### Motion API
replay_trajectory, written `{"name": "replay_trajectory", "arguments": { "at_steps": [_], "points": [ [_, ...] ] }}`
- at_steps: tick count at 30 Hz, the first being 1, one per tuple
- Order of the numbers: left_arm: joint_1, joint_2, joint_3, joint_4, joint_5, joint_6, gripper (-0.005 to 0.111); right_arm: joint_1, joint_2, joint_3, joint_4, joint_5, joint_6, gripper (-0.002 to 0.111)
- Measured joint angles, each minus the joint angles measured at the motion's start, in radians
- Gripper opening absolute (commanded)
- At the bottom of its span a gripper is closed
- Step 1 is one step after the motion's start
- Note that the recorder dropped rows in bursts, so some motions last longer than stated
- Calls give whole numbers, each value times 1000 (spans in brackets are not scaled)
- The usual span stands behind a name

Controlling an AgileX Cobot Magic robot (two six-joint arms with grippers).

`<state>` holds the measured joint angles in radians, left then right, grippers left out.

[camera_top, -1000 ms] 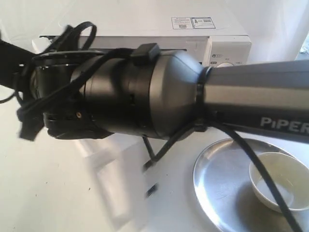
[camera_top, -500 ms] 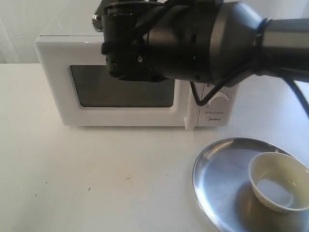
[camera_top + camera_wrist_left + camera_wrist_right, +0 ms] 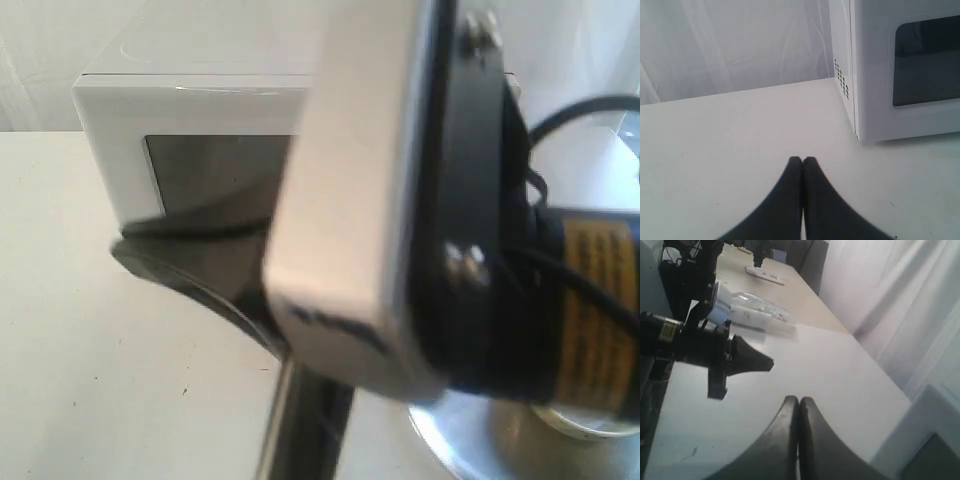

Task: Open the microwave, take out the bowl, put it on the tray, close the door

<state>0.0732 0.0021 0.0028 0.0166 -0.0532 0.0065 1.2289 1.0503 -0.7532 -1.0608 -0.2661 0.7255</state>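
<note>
The white microwave stands at the back left, its door shut flush. A close, blurred piece of my right arm covers most of the exterior view. Beneath it only a strip of the steel tray shows, and a pale edge of the bowl on it. My left gripper is shut and empty over the bare table, left of the microwave. The right gripper is shut and empty, raised above the table, with a microwave corner beside it.
The right wrist view shows the left arm well above the table, its dark closed tip pointing inward. Clear plastic items lie at the table's far end. White curtains hang behind the table.
The right arm has swung up close to the exterior camera, and now hides the microwave's right side and nearly all of the tray and bowl. The door stays shut.
</note>
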Motion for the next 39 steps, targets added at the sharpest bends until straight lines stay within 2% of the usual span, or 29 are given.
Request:
{"name": "replay_trajectory", "arguments": {
  "at_steps": [4, 8, 17, 21, 22, 24, 25, 28, 33, 39],
  "points": [
    [0, 0, 0, 0, 0, 0, 0, 0, -33, 97, 6, -22, 92, 0],
    [0, 0, 0, 0, 0, 0, 0, 5, -39, 123, 7, -30, 154, 0],
    [0, 0, 0, 0, 0, -7, 0, -14, -103, 127, 31, 287, 187, 0],
    [0, 0, 0, 0, 0, -7, 0, -213, -331, 214, 35, 294, 260, 0],
    [0, 0, 0, 0, 0, -7, 0, -323, -449, 278, 35, 312, 262, 0],
    [0, 0, 0, 0, 0, -7, 0, -449, -596, 359, 29, 360, 262, 0],
    [0, 0, 0, 0, 0, -7, 0, -558, -727, 426, 24, 409, 262, 0],
    [0, 0, 0, 0, 0, -7, 0, -715, -921, 525, -8, 448, 262, 0],
    [0, 0, 0, 0, 0, -7, 0, -785, -1031, 636, -10, 468, 279, 0],
    [0, 0, 0, 0, -2, -7, 0, -848, -1044, 746, -10, 424, 285, 0]
  ]
}}
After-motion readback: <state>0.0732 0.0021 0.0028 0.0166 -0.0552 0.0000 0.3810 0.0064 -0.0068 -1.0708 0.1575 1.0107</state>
